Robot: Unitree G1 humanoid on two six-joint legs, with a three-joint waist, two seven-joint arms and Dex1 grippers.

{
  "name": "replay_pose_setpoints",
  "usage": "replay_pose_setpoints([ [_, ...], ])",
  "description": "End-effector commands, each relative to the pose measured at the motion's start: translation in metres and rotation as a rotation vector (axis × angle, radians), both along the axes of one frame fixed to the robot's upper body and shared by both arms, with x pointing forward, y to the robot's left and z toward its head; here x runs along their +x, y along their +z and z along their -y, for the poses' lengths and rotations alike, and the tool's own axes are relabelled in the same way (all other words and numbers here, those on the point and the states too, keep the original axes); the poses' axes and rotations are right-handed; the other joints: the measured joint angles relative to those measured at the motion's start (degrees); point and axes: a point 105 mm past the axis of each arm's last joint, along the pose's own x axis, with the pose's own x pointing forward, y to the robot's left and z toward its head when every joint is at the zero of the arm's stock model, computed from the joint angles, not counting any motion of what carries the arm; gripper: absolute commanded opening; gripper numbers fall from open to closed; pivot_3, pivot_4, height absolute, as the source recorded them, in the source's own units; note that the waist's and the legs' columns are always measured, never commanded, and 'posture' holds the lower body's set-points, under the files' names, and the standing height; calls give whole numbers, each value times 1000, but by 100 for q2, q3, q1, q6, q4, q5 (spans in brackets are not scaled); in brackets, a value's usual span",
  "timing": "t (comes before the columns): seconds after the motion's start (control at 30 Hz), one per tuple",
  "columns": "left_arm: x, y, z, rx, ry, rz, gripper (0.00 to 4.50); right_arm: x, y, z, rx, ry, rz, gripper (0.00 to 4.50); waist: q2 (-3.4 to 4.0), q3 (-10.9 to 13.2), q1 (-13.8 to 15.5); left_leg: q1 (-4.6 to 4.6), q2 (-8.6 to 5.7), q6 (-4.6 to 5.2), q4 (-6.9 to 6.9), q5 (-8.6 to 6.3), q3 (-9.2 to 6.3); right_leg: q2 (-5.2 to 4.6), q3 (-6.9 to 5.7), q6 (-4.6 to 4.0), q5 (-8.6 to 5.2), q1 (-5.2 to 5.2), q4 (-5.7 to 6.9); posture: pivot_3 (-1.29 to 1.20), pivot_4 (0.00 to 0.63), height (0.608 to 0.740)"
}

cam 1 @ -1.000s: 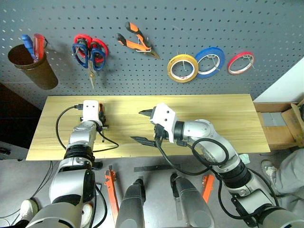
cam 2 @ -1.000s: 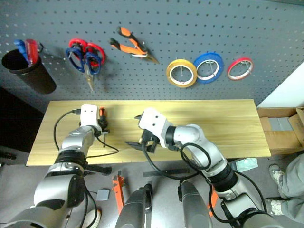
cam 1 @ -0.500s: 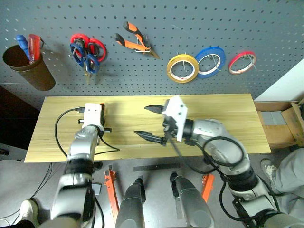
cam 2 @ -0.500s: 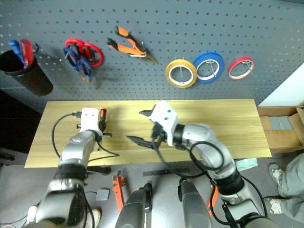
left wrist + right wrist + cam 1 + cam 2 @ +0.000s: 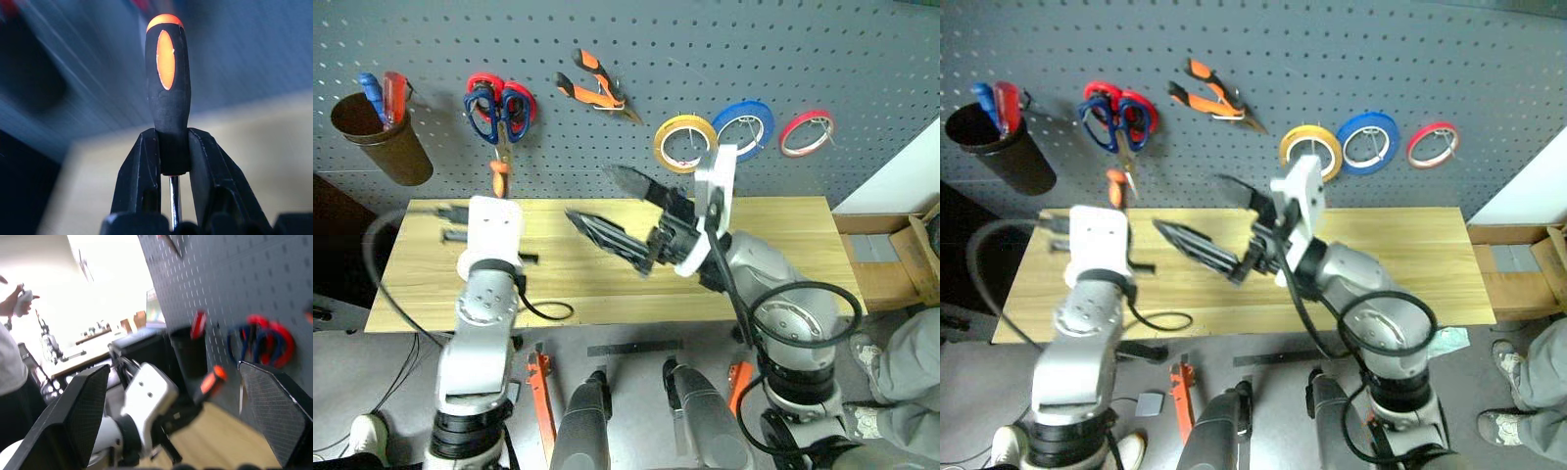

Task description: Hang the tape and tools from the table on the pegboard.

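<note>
My left gripper [image 5: 172, 138] is shut on the slim screwdriver [image 5: 166, 73], clamping the lower end of its orange-and-black handle. It holds the tool [image 5: 496, 182] raised over the left part of the wooden table [image 5: 783, 245], just below the scissors. My right gripper [image 5: 590, 194] hangs open and empty above the table's middle, fingers pointing left. On the pegboard [image 5: 705, 49] hang the dark-blue scissors [image 5: 499, 108] together with a red-handled pair, the orange-and-black pliers [image 5: 592, 88], and the yellow tape [image 5: 683, 142].
A blue ring [image 5: 744, 127] and a thin red ring [image 5: 806, 132] hang right of the yellow tape. A brown cup [image 5: 382, 142] holding blue and red handles hangs at the far left. A black cable [image 5: 543, 311] loops on the table. Cardboard boxes [image 5: 901, 255] stand at the right.
My left gripper has lifted the screwdriver off the table and up toward the pegboard. My right gripper has also risen and rolled, staying open.
</note>
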Motion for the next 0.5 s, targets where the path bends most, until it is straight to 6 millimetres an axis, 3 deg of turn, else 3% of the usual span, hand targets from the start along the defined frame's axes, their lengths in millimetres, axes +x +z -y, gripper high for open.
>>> replay_pose_setpoints([
  [0.03, -15, 51, -8, 94, 63, 199, 497, 5, 11, -2, 53, -33, 46, 4500, -4, -26, 65, 0, 0, 0, -1, 0, 0, 0, 0, -2, -1, 0, -2, 50, 245, 740],
  [0.17, -9, 80, -15, 151, 86, 301, 497, 15, 14, -4, 65, -67, 70, 4500, -15, -34, 155, -2, -5, -1, -3, -1, -2, -9, 0, -4, 0, 0, -5, 48, 243, 740],
  [0.5, 42, 135, -48, 132, 77, 463, 497, 35, 20, -7, 91, -150, 99, 4500, -18, -36, 240, -15, -5, -5, 6, 3, -11, -36, -71, -44, 24, -1, 1, 25, 261, 740],
])
